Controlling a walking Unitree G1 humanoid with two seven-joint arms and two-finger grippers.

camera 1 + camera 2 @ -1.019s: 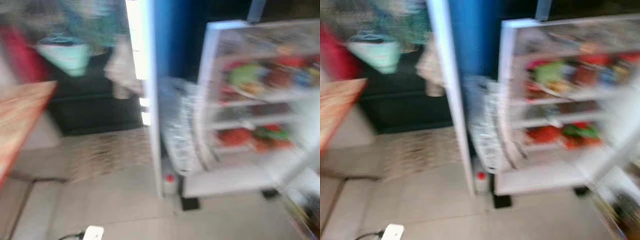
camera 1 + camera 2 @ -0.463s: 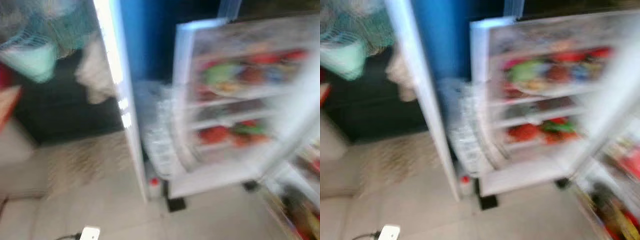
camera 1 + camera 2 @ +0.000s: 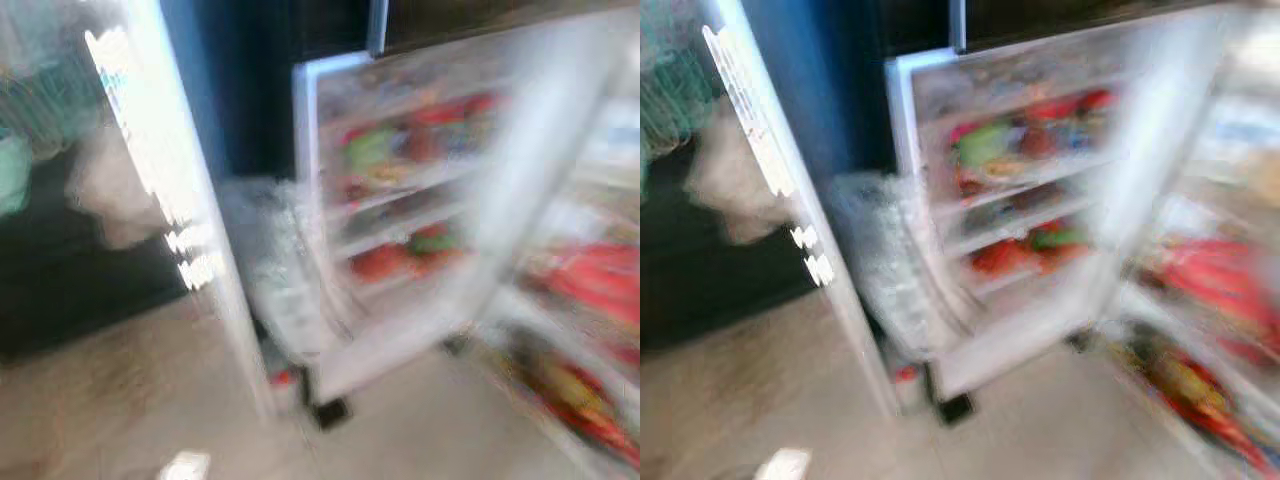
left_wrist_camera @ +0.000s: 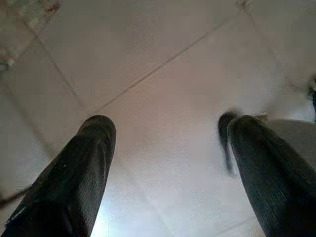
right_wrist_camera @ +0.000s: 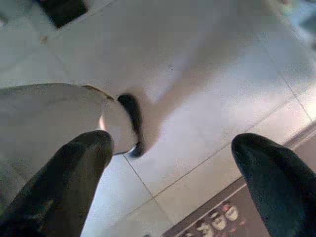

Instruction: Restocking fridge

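Head views show the fridge [image 3: 1040, 200] standing open and stocked, while both grippers, left gripper [image 4: 168, 148] and right gripper [image 5: 173, 158], hang spread and empty, so restocking seems not begun.

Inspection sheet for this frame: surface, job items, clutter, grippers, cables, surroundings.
Surface: pale tiled floor.
Job's things: fridge open; blurred red and green food on its shelves; door shelves hold red and yellow packs.
Clutter: small white object fixed to the robot, too blurred to identify.
Grippers: left gripper open, empty, over tiles; right gripper open, empty, over tiles.
Cables: a dark one on the floor at left.
Surroundings: white frame, dark cabinet beyond.
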